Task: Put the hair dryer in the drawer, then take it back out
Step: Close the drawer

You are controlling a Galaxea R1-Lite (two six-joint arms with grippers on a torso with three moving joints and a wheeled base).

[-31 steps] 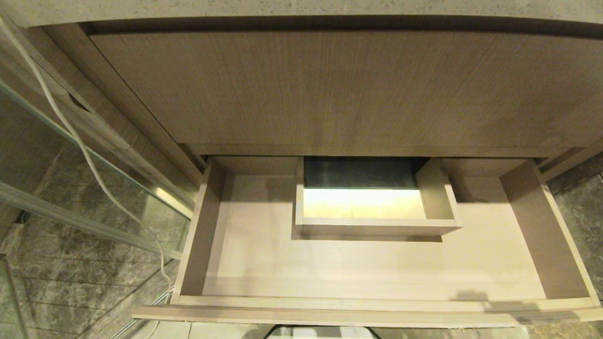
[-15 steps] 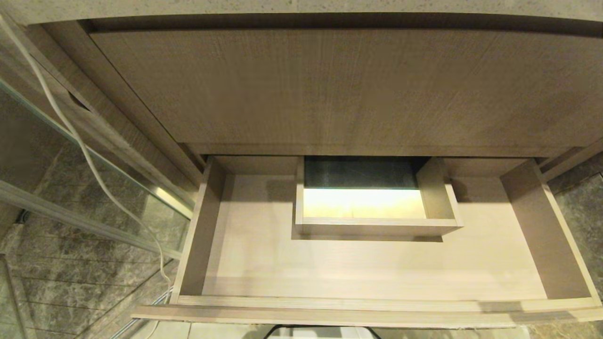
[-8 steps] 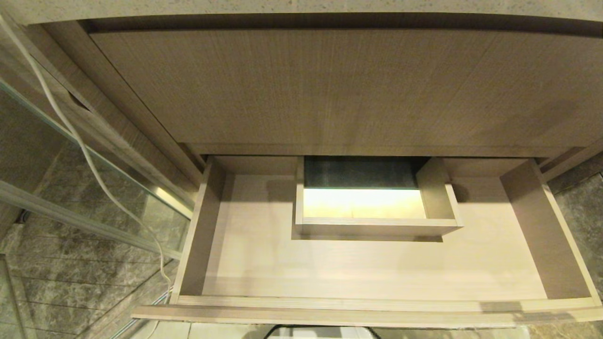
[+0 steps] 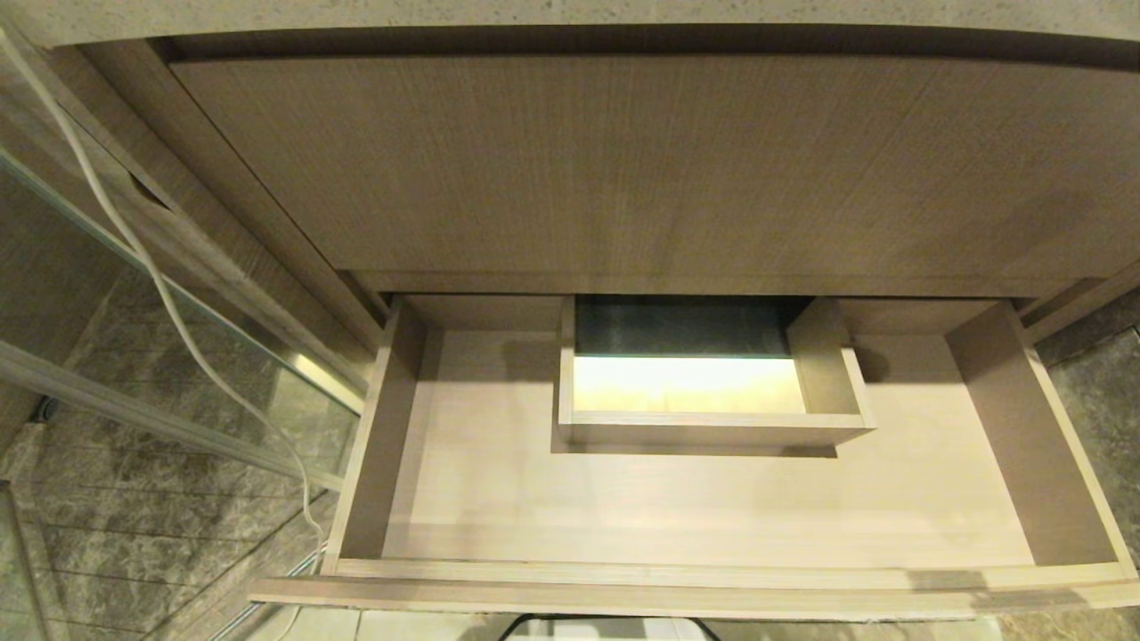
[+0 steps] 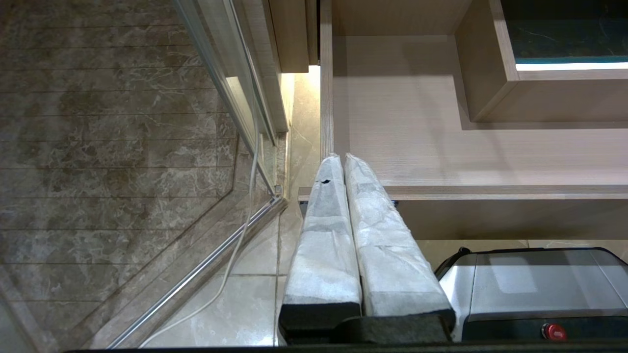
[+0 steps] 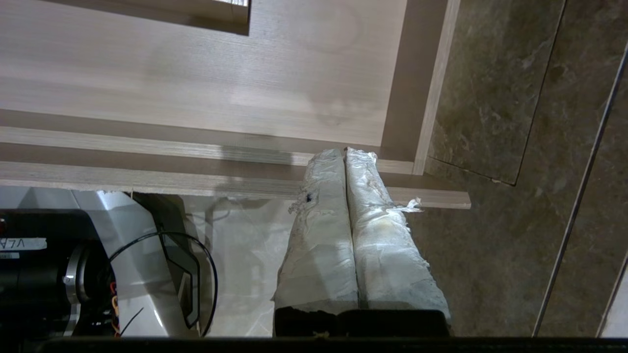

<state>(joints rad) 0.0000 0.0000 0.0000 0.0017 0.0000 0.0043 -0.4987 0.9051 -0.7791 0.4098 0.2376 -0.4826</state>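
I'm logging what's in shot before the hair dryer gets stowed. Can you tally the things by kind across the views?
Drawer, pulled open, nothing lying in it: 1
Boxed cut-out inside it: 1
Taller wood-grain panel: 1
White cable: 1
Robot hands, left hand and right hand, both shut and holding nothing: 2
Hair dryer: 0, not in view
Total: 6

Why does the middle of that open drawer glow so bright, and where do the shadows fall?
Head view: the boxed cut-out in the pale wood-grain drawer shows a lit, washed-out floor below; its walls cast soft shadows. Right wrist view: the shut right gripper hangs above the shaded front edge. Left wrist view: the shut left gripper looks unevenly lit.
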